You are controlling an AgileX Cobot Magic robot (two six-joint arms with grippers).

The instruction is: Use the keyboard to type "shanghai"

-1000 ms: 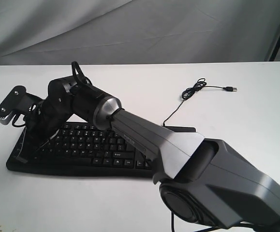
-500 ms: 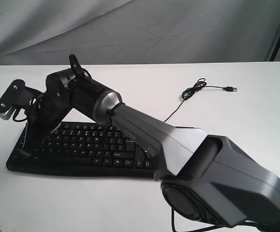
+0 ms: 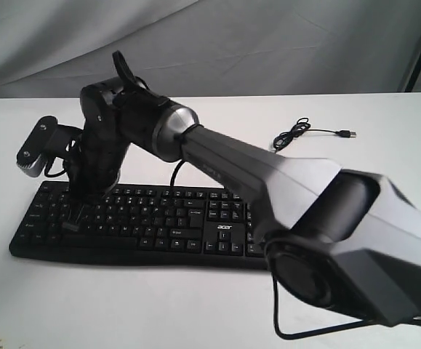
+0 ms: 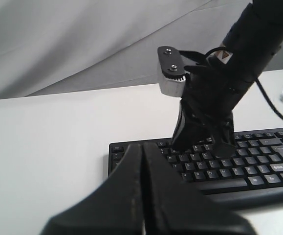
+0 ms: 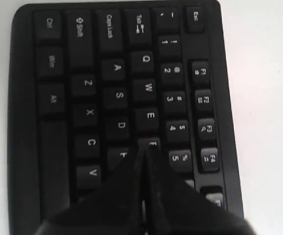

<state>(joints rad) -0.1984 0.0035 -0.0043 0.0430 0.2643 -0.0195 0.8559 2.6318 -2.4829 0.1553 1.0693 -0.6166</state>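
So, exterior view first: the wide flat black plastic keyboard (image 3: 166,225) lies on the white table (image 3: 355,182). The big grey-and-black right arm (image 3: 268,182) reaches diagonally across it, and the right gripper (image 3: 74,218) comes down over the left block of letter keys. The thin black cable (image 3: 297,134) runs off the back into a loose coil, plug lying free, well apart from the keys. There's a grey cloth backdrop (image 3: 232,43) behind and nothing sitting on the keycaps. The arm does hide some of the number pad keys from this angle, though.

Left wrist view: the left gripper (image 4: 143,196) has its fingers pressed together on nothing and hangs just off the left end of the keyboard (image 4: 258,166). The right gripper (image 4: 183,129) stands over the letter rows beyond it.

Right wrist view: the right gripper (image 5: 143,154) is pinched into a single point, with the tip around the R and F keys of the keyboard (image 5: 117,68). I can't tell if it's actually touching. S is two keys along the home row from F.

Handling-wise, my guess is it's light and stiff, and it probably skids on that smooth table if poked at a slant. There's no grabbing needed, just a straight-down press on the centre of one cap. The caps sit tight together, so a sloppy tip could catch a neighbour. The left gripper parked near that end might crowd things.
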